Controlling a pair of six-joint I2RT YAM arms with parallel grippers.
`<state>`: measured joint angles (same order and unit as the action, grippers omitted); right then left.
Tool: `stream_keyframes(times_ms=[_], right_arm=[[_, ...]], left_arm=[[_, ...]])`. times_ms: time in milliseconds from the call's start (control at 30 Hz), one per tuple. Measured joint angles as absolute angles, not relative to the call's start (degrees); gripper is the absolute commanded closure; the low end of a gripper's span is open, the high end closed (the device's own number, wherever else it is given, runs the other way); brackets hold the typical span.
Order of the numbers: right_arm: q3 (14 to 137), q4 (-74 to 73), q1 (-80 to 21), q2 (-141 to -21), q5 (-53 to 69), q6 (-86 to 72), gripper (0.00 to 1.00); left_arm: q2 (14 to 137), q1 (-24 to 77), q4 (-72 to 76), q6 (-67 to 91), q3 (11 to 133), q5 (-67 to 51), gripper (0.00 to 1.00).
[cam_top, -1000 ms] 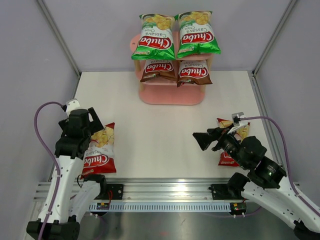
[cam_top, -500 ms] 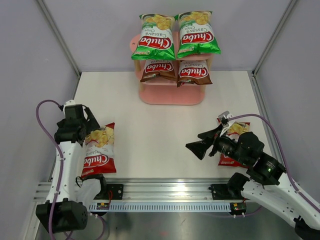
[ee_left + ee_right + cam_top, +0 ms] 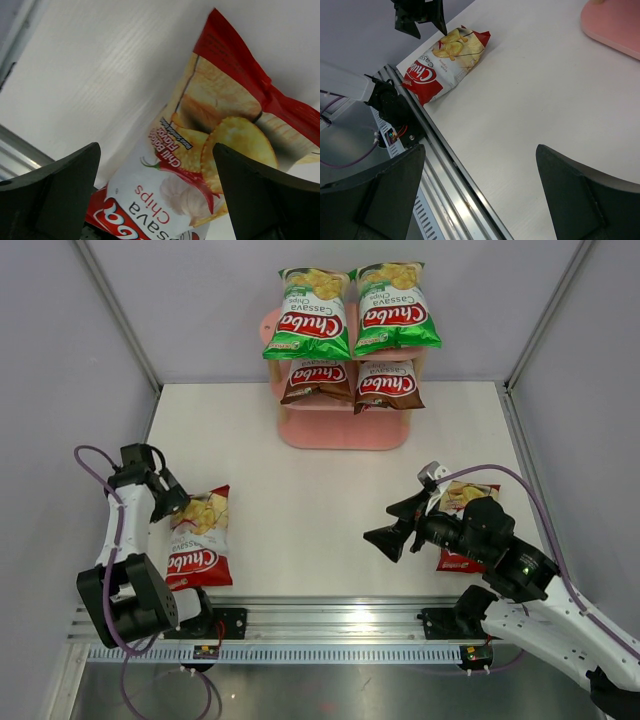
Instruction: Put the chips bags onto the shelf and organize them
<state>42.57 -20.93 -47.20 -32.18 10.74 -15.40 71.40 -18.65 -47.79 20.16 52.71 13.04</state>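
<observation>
The pink shelf stands at the back of the table. Two green chips bags sit on its top tier and two brown chips bags on the tier below. One red chips bag lies flat at the near left. My left gripper hovers open by its far end; the left wrist view shows the bag between and beyond the open left gripper. Another red bag lies at the near right, partly hidden by my right arm. My right gripper is open and empty, left of it.
A metal rail runs along the table's near edge and shows under the right gripper in the right wrist view. That view also takes in the left red bag, the left gripper and the shelf's base. Grey walls enclose the table.
The left arm has folded back to the left and its gripper now sits lower by the red bag's far end. The right gripper has swung left and toward the near edge.
</observation>
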Motion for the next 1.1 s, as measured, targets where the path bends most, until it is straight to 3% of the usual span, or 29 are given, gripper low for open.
stream_keyframes(times_ms=[333,567,933,1100], right_arm=[[42.6,-20.9,-47.2,-33.3,12.8,-14.6,0.0],[42.6,-20.9,-47.2,-35.9,13.0,-15.0,0.01],[43.4,-20.3,-47.2,-43.7,4.7,-20.3,0.01],[44.6,-21.0,-47.2,-46.3,-0.3,-21.9,0.0]], left_arm=[[73.9,-15.9,-39.0,26.2,44.4,-4.3,0.01],[69.8,-10.0,-29.4,33.0,38.1,-7.1,0.01],[69.3,18.0,-15.9,49.9,33.1,-0.5,0.01],[70.5,24.6,-14.4,51.5,33.5,1.0,0.01]])
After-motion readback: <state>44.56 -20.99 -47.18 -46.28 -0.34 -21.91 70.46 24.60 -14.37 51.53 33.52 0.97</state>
